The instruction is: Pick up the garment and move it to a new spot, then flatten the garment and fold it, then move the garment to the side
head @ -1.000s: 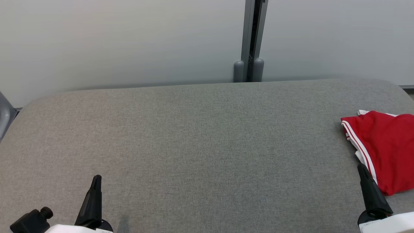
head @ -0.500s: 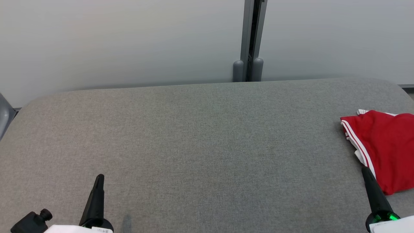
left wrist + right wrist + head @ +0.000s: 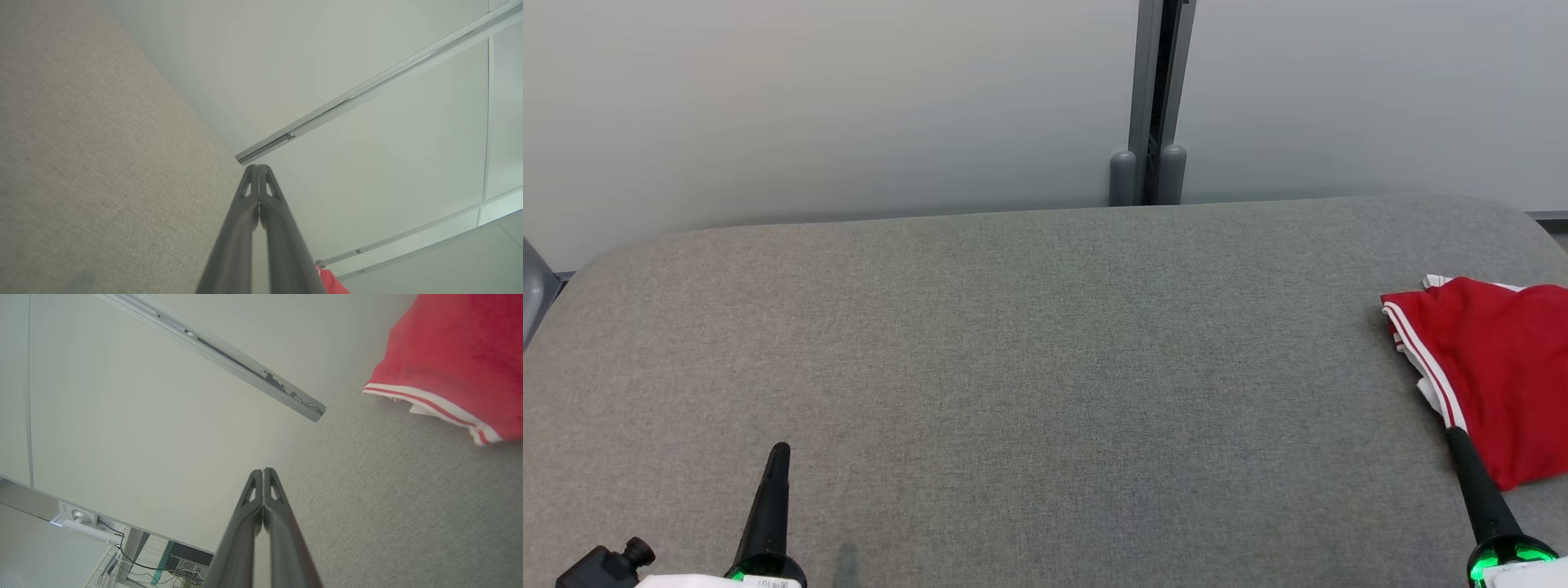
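A broad grey fabric-covered table [image 3: 1013, 367] stretches across in front of the robot, most of it bare. The crumpled red garment with white-striped trim [image 3: 1503, 367] lies at the table's far right end, running out of the head view, so I cannot tell its full extent.

From the right jaws it sits just ahead and off to their right. In the head view the tip seems to meet the near corner of the striped hem, but the right wrist view shows grey cloth between them, so I judge them close and not touching. That hem runs away from the right jaws towards the back of the table, so the cloth's nearest edge lies lengthwise beside their line of reach, not across it.

The left jaws are well apart from the garment, with more than half the table's width between them.

Both pairs of jaws are pressed fully together and hold nothing. The right arm is plainly the nearer one for the pickup.
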